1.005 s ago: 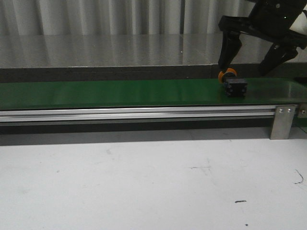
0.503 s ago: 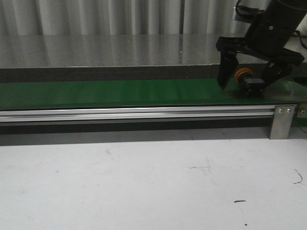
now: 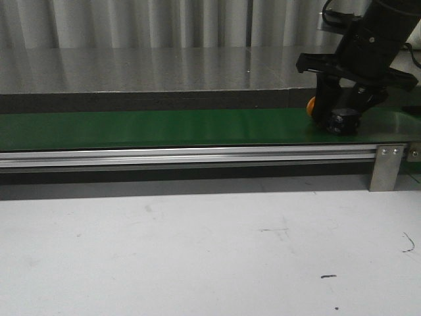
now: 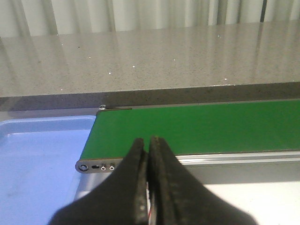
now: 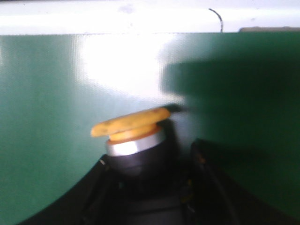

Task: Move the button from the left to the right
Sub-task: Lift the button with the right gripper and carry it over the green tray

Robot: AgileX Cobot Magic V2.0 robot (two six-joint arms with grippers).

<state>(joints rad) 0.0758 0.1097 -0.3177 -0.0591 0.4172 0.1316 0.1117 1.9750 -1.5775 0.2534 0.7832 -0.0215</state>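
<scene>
Where the right gripper [image 3: 337,117] closes, the button [image 3: 314,104] sits inside.

No text, label, brand, number or sign can be read in any of the views, whether on the long green conveyor belt [image 3: 164,127], its silver aluminium side rail [image 3: 191,155] or the small orange-capped black push button [image 5: 133,136].

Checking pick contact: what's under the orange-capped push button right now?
The orange-capped black push button sits on the green conveyor belt, near its right end. The right hand is closed around its black body, so the button's underside and exact contact with the belt are hidden.
</scene>
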